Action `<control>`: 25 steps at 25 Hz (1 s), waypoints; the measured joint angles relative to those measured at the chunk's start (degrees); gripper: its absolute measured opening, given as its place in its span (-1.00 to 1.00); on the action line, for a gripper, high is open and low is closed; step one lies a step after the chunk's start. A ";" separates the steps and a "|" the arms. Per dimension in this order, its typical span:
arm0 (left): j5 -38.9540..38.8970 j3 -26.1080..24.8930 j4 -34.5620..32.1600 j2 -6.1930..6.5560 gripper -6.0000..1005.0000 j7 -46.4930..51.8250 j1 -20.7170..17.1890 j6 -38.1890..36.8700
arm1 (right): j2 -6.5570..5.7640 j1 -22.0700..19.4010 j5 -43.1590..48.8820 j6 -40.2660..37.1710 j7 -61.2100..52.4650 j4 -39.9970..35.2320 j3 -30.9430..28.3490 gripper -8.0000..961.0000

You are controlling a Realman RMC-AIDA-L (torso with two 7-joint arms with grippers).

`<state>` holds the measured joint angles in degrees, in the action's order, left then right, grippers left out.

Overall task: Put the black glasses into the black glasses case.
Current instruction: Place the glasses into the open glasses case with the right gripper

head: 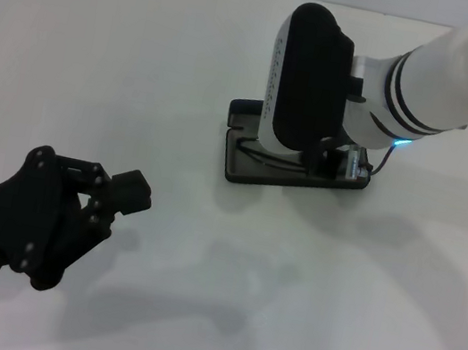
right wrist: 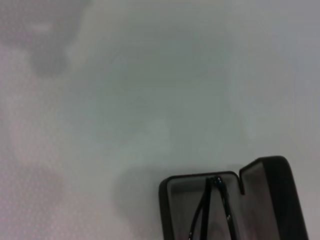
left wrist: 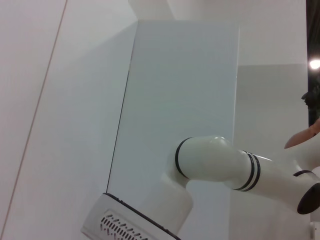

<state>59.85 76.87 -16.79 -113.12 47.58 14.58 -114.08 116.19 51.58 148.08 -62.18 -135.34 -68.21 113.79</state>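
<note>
The black glasses case (head: 237,168) lies open on the white table, right of centre and towards the back. My right gripper (head: 332,161) hangs low over it, and its bulky wrist hides most of the case. In the right wrist view the case (right wrist: 167,186) shows its grey lining, with its lid (right wrist: 277,200) raised to one side. The black glasses (right wrist: 214,205) lie inside the case, thin temple arms folded together; a thin loop of them (head: 256,150) shows in the head view. My left gripper (head: 133,192) is parked near the front left, shut and empty.
The white table (head: 98,70) stretches out around the case. The left wrist view shows my white right arm (left wrist: 215,162) and a pale wall panel (left wrist: 185,90) behind it.
</note>
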 joint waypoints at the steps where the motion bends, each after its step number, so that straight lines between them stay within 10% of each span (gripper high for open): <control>1: 0.00 0.04 0.00 -0.02 -0.89 -0.08 0.00 0.00 | 0.00 -0.33 0.10 -0.21 0.00 -0.45 0.01 -0.83; 25: 0.68 0.01 0.00 -0.35 -0.89 -0.63 0.08 0.00 | 0.00 -1.31 0.90 -2.03 -0.81 -1.02 -0.50 -0.73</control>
<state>60.53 76.88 -16.79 -113.46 46.95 14.67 -114.08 116.19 50.27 148.98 -64.21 -136.15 -69.23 113.29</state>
